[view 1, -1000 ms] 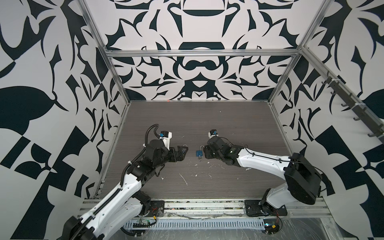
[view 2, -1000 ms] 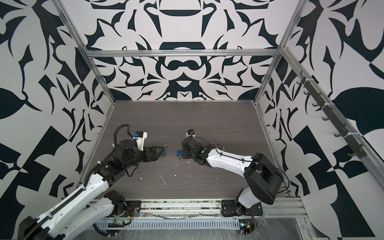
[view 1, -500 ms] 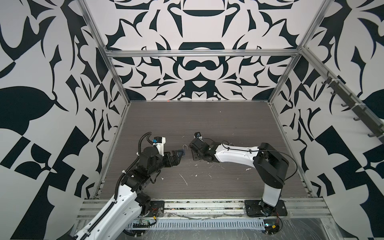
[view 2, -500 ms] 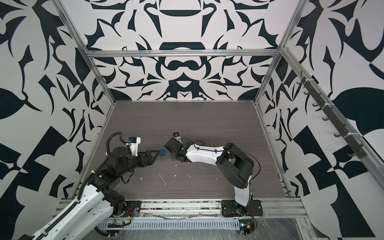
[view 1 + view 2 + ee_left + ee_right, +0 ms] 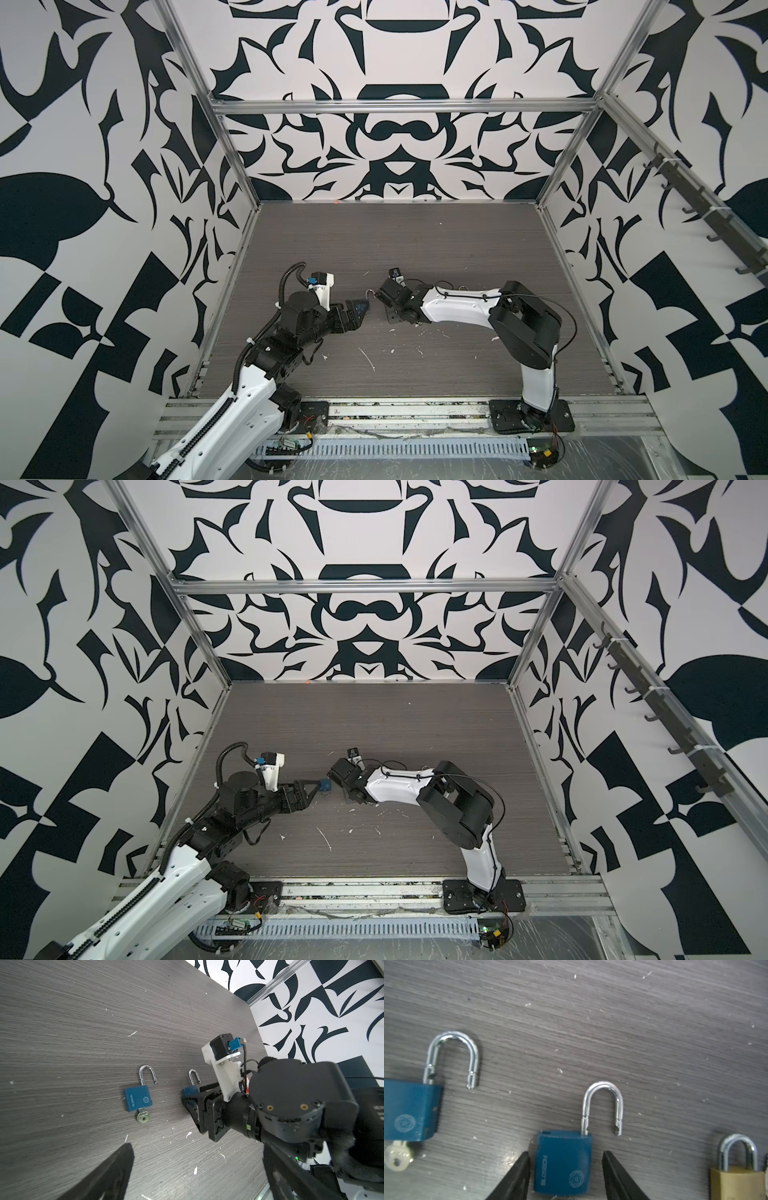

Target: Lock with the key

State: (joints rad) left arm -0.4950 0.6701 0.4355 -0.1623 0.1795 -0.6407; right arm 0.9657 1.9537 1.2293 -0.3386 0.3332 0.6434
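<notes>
On the grey table [image 5: 62, 1022], the left gripper [image 5: 360, 315] hangs fully spread, holding nothing. The right gripper [image 5: 565, 1152] straddles a blue padlock [image 5: 563, 1167] lying flat, jaws half-parted and apparently not touching. It looks dense, rigid and slick-painted, so pinch its narrow sides. Its shackle [image 5: 602, 1105] is sprung, and the frame edge hides whether its key is in.

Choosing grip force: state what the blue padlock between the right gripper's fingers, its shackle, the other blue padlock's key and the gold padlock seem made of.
Blue padlock body: probably metal under matte blue paint; pale printed logo. Shackle: polished chromed steel, mirror-bright glints. Key: pale silvery metal, maybe nickel-plated. Gold padlock: looks like satin brass, though blurred.
</notes>
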